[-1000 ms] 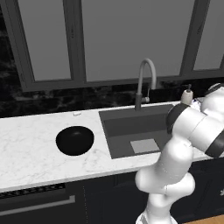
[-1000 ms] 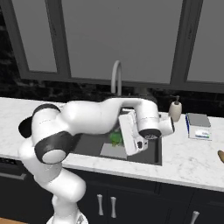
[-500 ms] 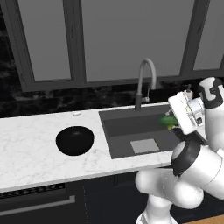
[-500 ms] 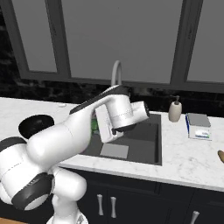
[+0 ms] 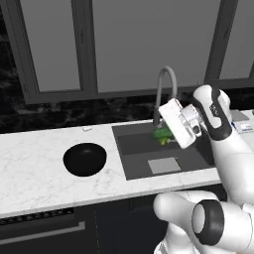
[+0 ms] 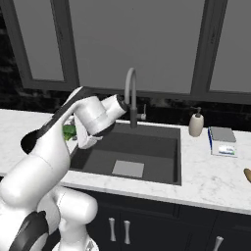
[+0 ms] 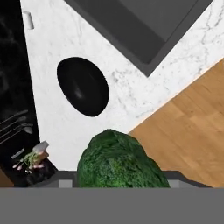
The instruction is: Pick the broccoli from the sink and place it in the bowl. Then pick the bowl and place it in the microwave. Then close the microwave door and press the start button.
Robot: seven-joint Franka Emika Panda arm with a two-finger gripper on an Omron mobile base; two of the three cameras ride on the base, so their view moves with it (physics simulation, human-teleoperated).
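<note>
With the gripper [image 5: 159, 133] clamped on the broccoli [image 5: 161, 133] above the sink [image 5: 149, 154], it should swing over the bowl [image 5: 85, 159], centre and lower before releasing.

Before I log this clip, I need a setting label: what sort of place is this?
A home-style kitchen, rendered in simulation. A dark recessed sink with a gooseneck faucet is set into a white marble counter, a soap dispenser stands beside the basin, and dark cabinets with silver handles run below.

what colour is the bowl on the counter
Glossy black round bowl, plain and unpatterned; clearest in the left base view.
</note>
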